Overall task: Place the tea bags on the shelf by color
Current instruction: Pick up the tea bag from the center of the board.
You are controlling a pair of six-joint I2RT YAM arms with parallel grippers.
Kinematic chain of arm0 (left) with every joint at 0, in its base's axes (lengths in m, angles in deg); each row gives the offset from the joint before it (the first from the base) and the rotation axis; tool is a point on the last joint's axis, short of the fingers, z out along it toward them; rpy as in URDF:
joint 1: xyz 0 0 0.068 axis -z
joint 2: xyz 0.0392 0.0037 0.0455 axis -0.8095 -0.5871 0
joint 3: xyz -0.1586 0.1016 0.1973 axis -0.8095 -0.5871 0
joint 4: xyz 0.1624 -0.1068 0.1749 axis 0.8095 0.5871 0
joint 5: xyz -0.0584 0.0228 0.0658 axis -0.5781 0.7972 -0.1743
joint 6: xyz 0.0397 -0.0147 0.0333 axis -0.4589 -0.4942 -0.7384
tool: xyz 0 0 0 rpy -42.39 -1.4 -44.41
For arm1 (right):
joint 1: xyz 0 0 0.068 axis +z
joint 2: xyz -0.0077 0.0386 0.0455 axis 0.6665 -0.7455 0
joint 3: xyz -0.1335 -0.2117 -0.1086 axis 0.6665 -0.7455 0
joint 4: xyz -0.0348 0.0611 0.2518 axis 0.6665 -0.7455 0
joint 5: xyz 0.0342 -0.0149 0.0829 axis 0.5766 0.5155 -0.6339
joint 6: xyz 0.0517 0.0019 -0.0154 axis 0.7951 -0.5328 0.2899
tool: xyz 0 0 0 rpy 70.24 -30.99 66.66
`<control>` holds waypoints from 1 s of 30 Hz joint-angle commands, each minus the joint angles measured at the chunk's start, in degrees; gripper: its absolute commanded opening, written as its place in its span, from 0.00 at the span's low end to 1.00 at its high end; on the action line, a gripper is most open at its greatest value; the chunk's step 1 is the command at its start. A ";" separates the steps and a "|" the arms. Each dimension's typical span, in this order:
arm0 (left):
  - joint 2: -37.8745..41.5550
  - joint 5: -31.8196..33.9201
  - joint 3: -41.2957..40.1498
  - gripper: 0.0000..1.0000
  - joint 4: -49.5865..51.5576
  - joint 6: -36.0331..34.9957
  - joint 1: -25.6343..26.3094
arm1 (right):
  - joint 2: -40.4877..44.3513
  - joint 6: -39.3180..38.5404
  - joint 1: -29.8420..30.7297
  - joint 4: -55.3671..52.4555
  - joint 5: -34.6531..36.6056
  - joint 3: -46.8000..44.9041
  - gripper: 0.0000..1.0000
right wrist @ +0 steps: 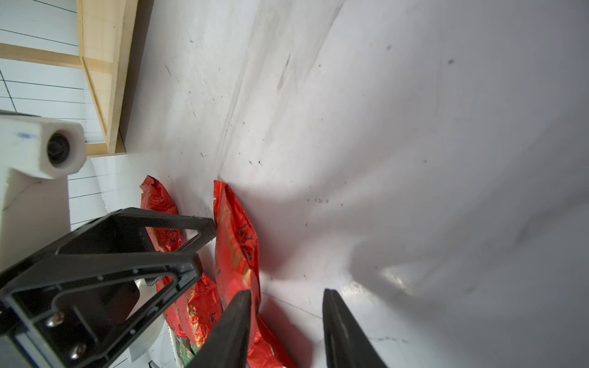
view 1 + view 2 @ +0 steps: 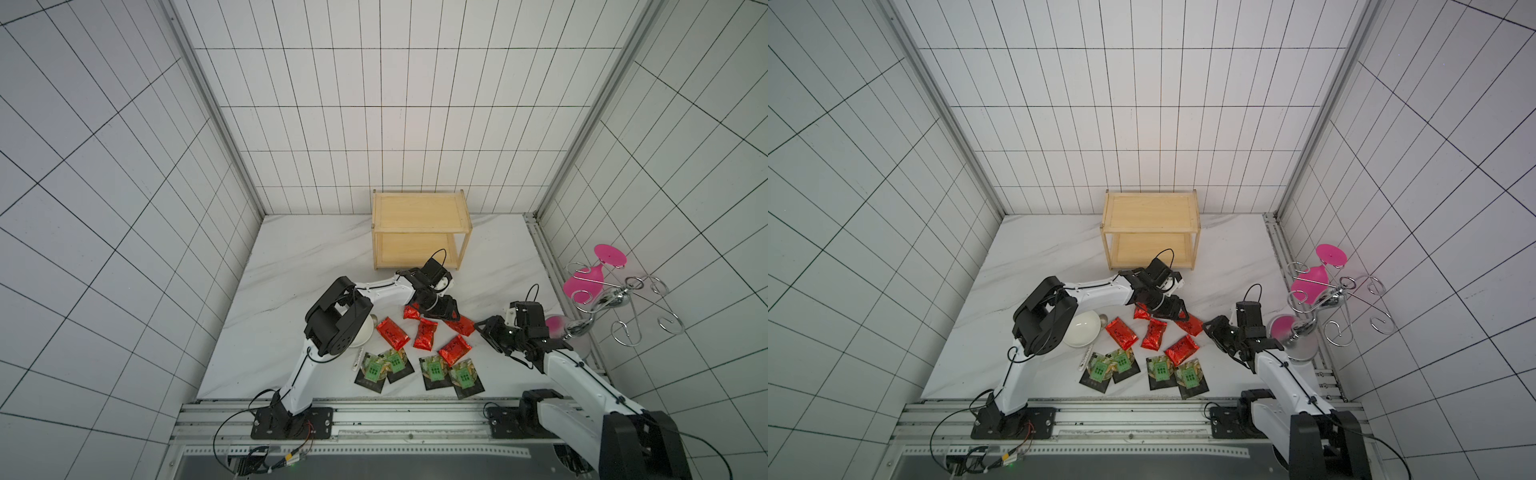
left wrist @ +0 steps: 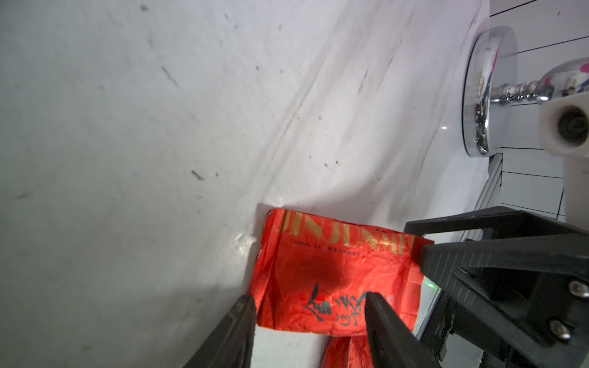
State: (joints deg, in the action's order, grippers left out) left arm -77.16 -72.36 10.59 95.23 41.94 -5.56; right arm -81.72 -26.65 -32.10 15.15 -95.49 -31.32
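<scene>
Left gripper (image 3: 309, 306), half open and empty, stands over a red sachet (image 3: 334, 264), evidently poised to pinch it. Right gripper (image 1: 287, 298), parted and empty, waits just beside.

I see a chrome wire glass rack (image 2: 621, 296) standing at the right edge of the marble table (image 2: 299, 249), with pink glasses (image 2: 582, 282) on it. Nearer the front edge, left of centre, sits a white bowl (image 2: 1081, 330). A white-handled spoon (image 2: 1085, 360) lies just beside it.
</scene>
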 commanded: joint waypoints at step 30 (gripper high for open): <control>29.54 15.75 -5.35 0.67 4.00 6.73 -9.26 | 17.95 9.79 -2.92 -2.11 -2.15 6.84 0.00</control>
State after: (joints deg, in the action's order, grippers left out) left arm -51.11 -61.24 5.59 94.81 49.94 -13.56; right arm -66.61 -17.98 -34.38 16.55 -99.78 -30.40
